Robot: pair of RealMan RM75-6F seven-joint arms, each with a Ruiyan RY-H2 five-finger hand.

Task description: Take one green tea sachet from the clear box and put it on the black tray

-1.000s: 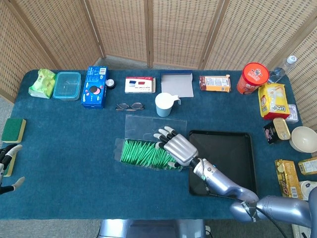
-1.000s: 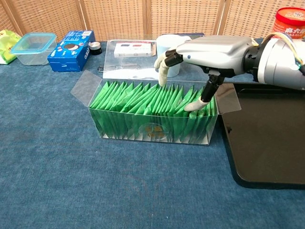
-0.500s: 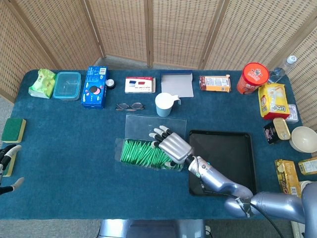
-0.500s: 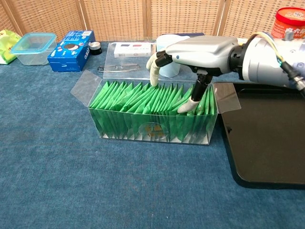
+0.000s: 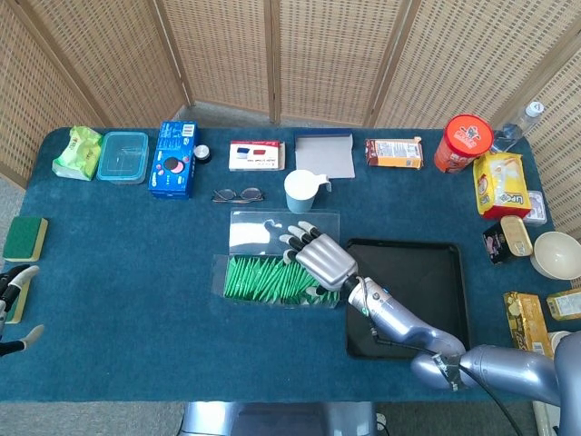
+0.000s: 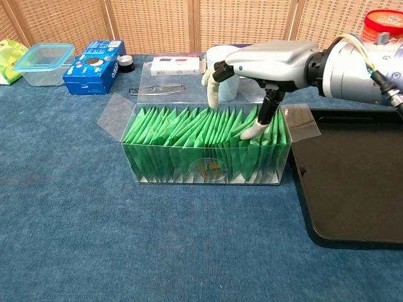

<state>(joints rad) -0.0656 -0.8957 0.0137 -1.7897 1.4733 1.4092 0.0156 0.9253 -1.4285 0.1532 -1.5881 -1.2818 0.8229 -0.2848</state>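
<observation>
While the green tea sachets (image 6: pixel 201 141) sit packed upright in the clear box (image 6: pixel 211 170) near the middle of the tabletop, none has come out. The right hand (image 6: pixel 267 60) hovers over the box's right end, fingers spread, with a lower fingertip (image 6: pixel 250 131) touching the tops of the sachets at that end and another pointing down further left. Nothing is pinched between them as far as the views show. The black tray (image 6: pixel 352 182) lies just beside the box, toward the right edge, bare. The left hand (image 5: pixel 14 304) is barely in view at the left edge; its fingers are spread open. Risk-wise, the sachets are crammed tight, so a pinch could drag out several, or the light box could slide or lift with them. A cup (image 5: pixel 301 191) stands just behind it.
</observation>
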